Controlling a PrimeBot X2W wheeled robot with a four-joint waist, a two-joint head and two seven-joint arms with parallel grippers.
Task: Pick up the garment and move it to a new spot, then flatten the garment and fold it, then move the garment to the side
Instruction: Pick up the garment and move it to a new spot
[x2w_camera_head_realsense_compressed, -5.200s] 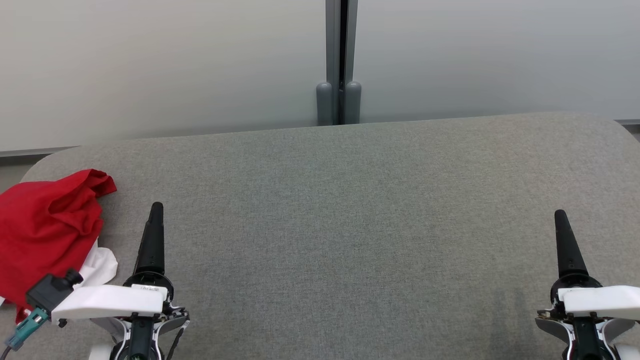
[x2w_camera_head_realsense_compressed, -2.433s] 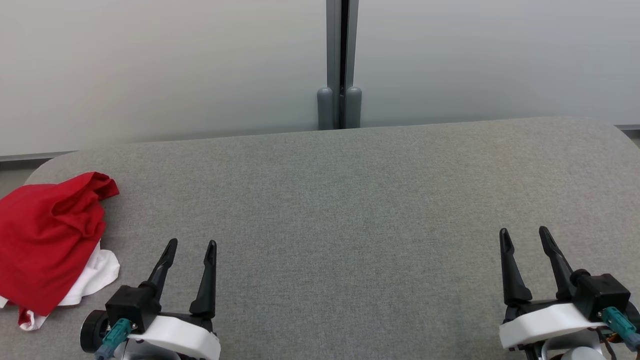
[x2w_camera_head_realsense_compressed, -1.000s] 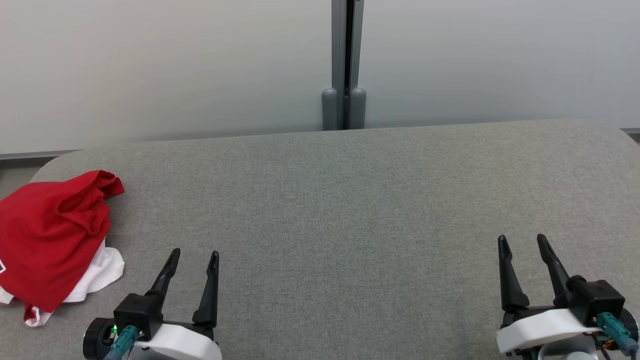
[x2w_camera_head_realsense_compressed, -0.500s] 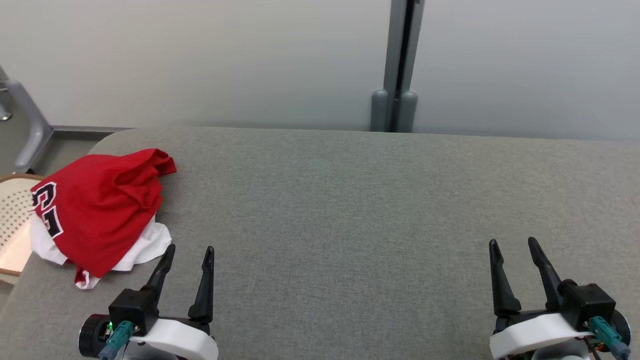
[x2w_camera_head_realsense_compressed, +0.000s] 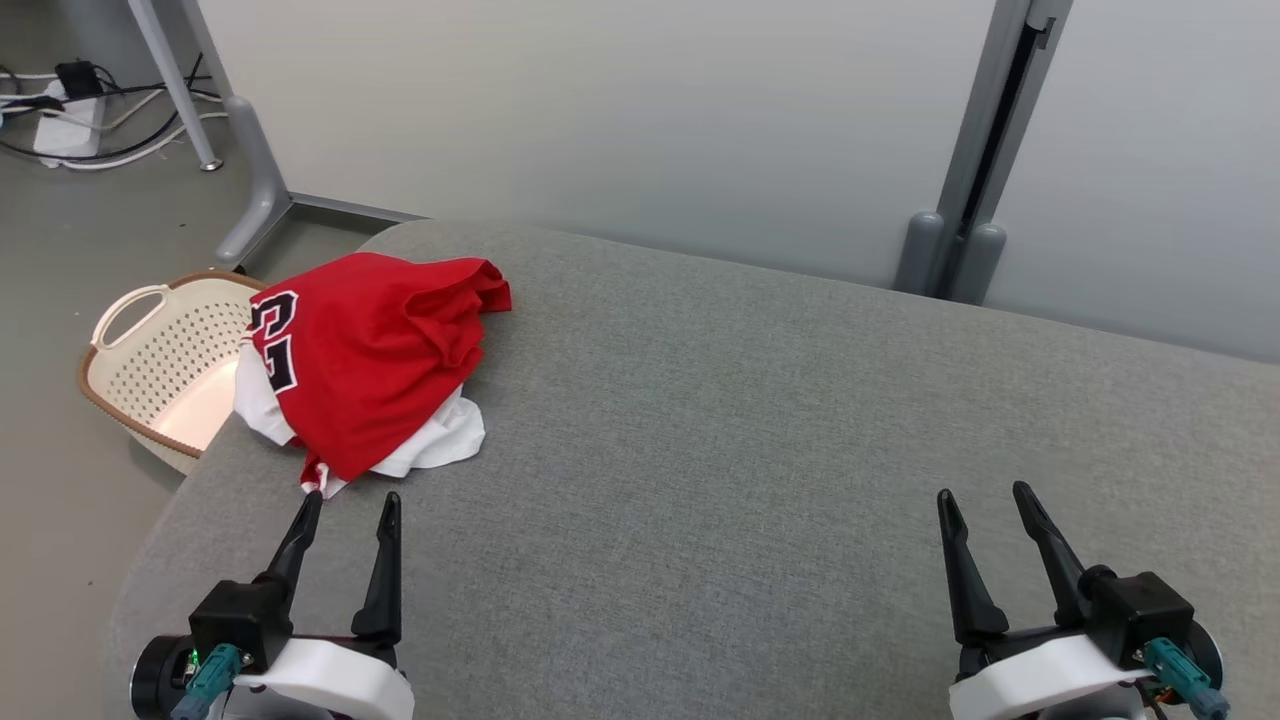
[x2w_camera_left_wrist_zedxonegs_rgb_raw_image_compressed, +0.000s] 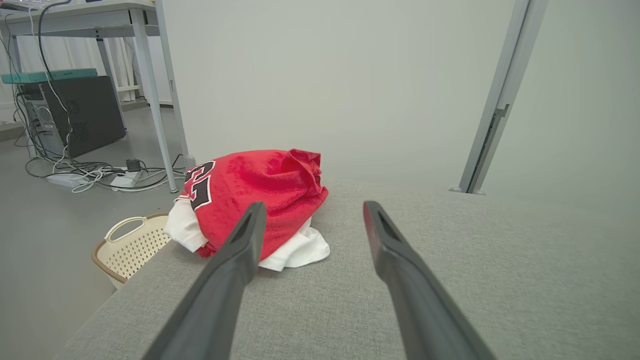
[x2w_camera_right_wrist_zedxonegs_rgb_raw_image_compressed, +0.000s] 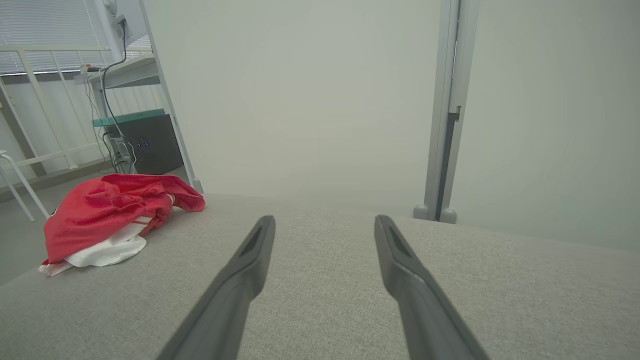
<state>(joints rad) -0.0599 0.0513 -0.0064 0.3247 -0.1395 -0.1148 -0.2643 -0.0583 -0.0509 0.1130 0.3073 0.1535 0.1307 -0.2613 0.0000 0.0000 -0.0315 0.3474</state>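
Left gripper: two long dark fingers spread wide with nothing between them, at the near left of the grey fabric-covered tabletop, pointing toward the heap of cloth.
Right gripper: fingers equally wide and empty, at the near right, well apart from the cloth.
Garment: red jersey-like fabric crumpled into a loose heap, not spread flat.
Garment surface: deep folds bunch at its far end. Large black numerals edged in white show on its left side.
Garment underside: a white layer shows from under the red along the near and left edges. A red-and-white trimmed corner forms the nearest tip.
Garment place: far left part of the tabletop, its left side reaching the rounded left edge.
Nearest neighbour: the left gripper's left fingertip is well above the tabletop and short of that nearest tip. They do not touch.
Basket: cream perforated plastic with a brown rim and a loop handle, on the floor just beyond the tabletop's left edge, beside the garment.
Floor beyond: a grey metal desk leg, with a tangle of dark and white cables farther off.
Backdrop: pale grey wall panels with a grey upright post behind the tabletop.
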